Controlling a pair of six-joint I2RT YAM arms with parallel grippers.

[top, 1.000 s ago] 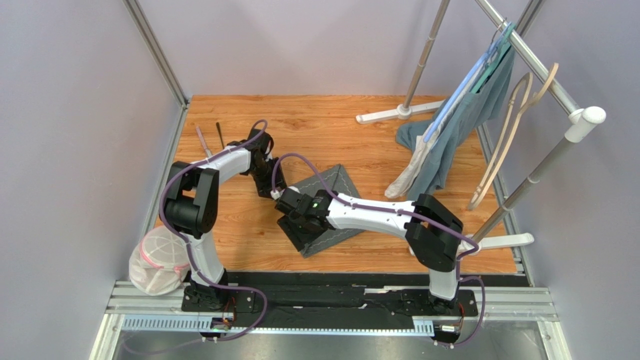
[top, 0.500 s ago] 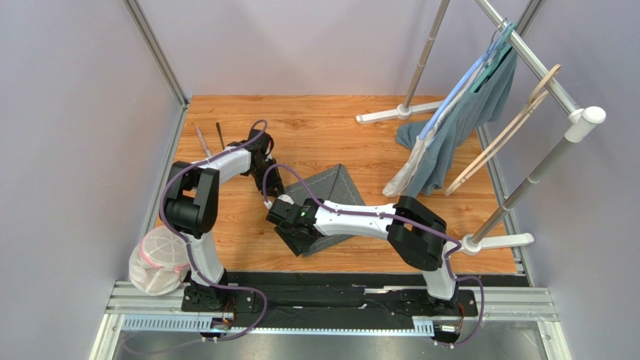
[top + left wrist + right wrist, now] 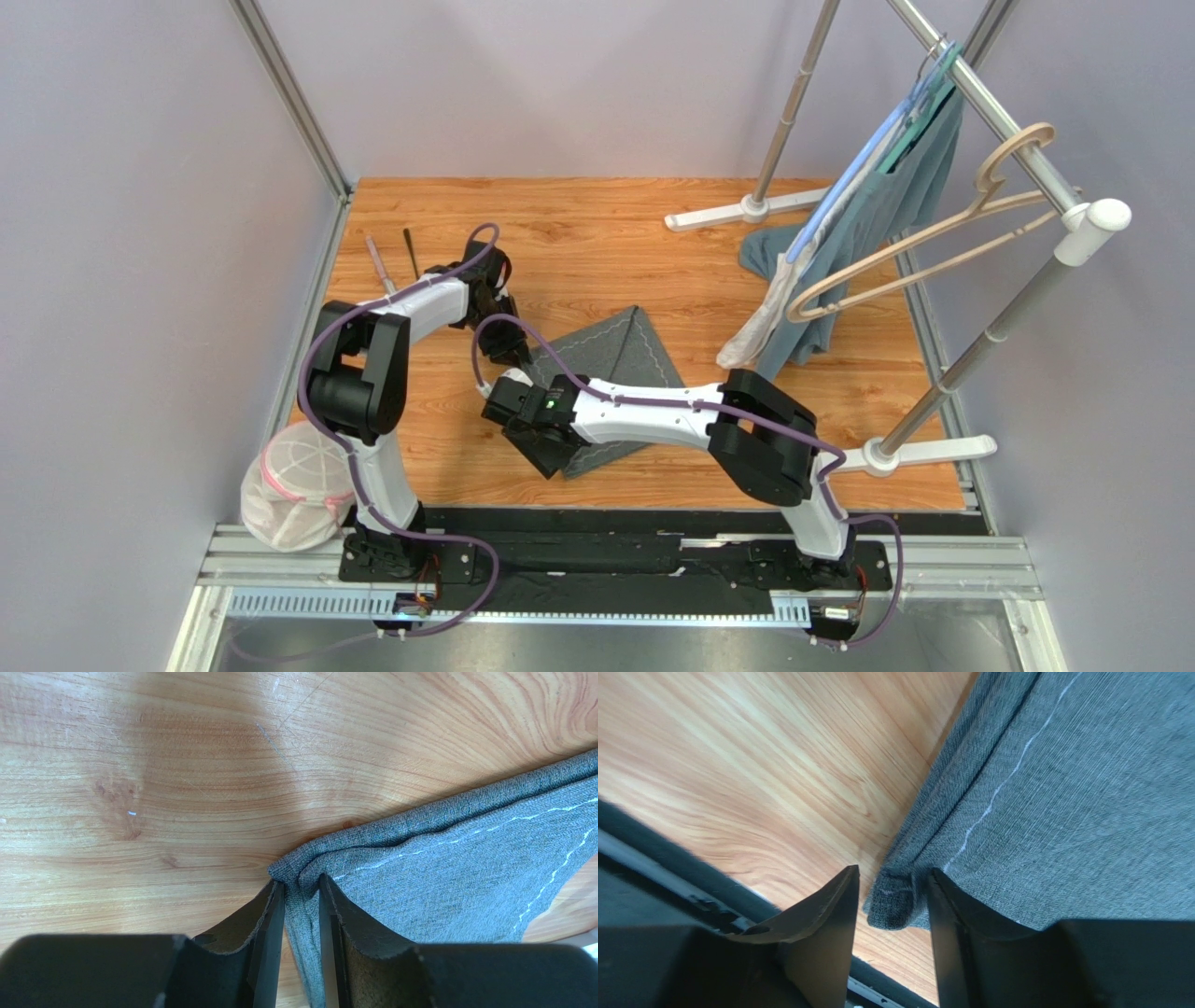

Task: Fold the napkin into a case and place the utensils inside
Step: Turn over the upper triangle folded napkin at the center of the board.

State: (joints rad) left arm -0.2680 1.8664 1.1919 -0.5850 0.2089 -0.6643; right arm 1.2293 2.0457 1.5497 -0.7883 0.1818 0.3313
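bench [image 3: 589, 231]: wood top, no chg.
garment [image 3: 859, 231]: hangs at 2 o'clock, not task item; pale hanger [image 3: 1020, 135] by it has swung round in the last sec, irrelevant to the fold.
napkin [image 3: 627, 347]: mid-bench, same spot as 1 s ago. Doubled layers show at both straddled corners, so part-folded; not a narrow case yet.
R arm [image 3: 659, 406]: slid twd 8 o'clock across the napkin in the last sec; now at its 7 o'clock corner.
R tool [image 3: 892, 882]: jaws straddle that corner, narrowing. A sliver of wood shows betw one finger and cloth, so still part open, no pinch yet.
L tool [image 3: 300, 890]: at napkin's 10 o'clock corner, pos approx unchanged; fingers astride the doubled edge, still closing, not yet gripped.
meaning: both L-edge corners nearly taken; I judge next fold starts once both pinch. Risk: R catches only one layer.
knife [image 3: 377, 263]: 10 o'clock, far-L bench, well apart from napkin, unmoved.
spoon [image 3: 411, 252]: just beside knife, unmoved; loading not begun.
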